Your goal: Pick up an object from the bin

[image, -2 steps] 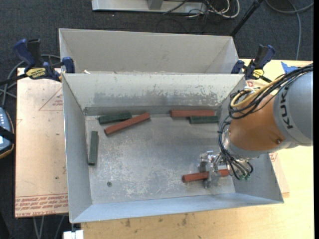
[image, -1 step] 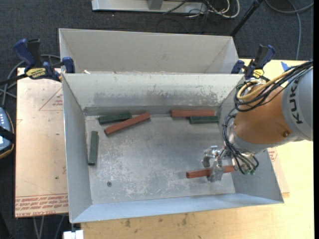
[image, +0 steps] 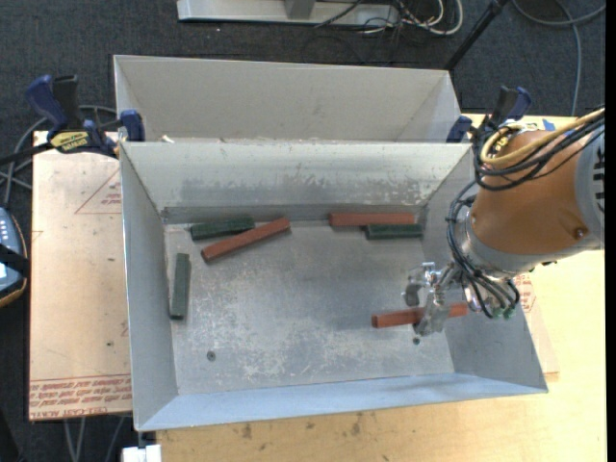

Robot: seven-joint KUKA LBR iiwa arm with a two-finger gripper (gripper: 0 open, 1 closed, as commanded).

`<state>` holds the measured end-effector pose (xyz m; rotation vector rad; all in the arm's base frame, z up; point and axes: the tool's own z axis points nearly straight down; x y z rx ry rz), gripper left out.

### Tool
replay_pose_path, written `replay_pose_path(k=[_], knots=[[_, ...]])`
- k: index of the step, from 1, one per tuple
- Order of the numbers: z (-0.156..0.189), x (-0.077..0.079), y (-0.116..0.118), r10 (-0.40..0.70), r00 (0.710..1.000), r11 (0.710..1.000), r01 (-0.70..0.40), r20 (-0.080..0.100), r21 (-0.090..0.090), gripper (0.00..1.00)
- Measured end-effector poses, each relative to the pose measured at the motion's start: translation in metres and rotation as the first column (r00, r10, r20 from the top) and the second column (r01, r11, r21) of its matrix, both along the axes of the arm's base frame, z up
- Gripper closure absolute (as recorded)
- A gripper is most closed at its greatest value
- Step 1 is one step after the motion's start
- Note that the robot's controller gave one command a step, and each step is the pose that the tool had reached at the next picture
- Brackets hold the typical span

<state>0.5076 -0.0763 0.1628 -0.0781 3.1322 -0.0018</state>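
Hovering directly above a red stick (image: 390,320) whose long axis points at the bin's (image: 289,176) right wall, the gripper (image: 425,308) may be open or closed; I cannot tell.

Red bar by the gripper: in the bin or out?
In: the red bar lies inside the bin near its right wall, gripper over its middle. Lifted or not: cannot tell.
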Motion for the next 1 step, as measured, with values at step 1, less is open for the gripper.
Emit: replay_pose_path(k=[1], knots=[[0.0363, 0.0017, 0.0009, 0.001, 1.000, 1.000, -0.001, -0.002, 0.000, 1.00]])
